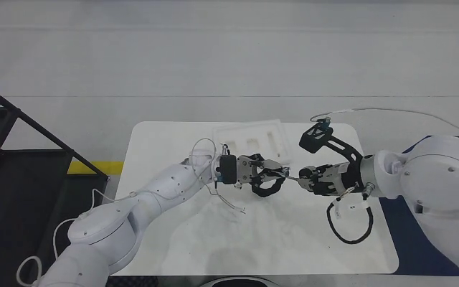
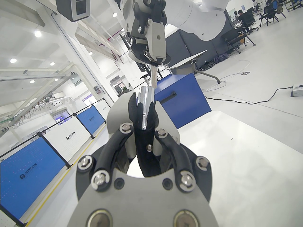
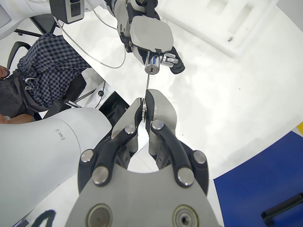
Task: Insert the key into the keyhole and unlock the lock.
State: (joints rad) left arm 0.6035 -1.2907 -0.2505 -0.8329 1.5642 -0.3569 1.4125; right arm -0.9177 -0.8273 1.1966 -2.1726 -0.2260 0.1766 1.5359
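Lock [image 3: 152, 63], a short chrome cylinder, clamped between the closed fingers of the left gripper [image 2: 142, 105] and held above the white table [image 1: 287, 237], clear of its surface. The cylinder protrudes past the fingertips, so that its round end face, bearing the keyhole [image 3: 151, 70], is turned toward the right gripper [image 3: 144, 100]. A second chrome part of the lock lies to one side of the cylinder, against the black pad of a left finger.

The right gripper is closed on the head of the key [image 3: 147, 82]. The thin blade projects straight out from between its fingertips, roughly in line with the cylinder's axis. The tip of the blade is just short of the keyhole face, a little to one side of the slot and not in it. Most of the blade is exposed between the two grippers.

In the top view the grippers face each other over the middle of the table, near one another but apart, with the key spanning the gap between them.

A white foam tray [image 1: 251, 136] with rectangular recesses lies flat on the table near its far edge, just beyond the left gripper and touching neither gripper.
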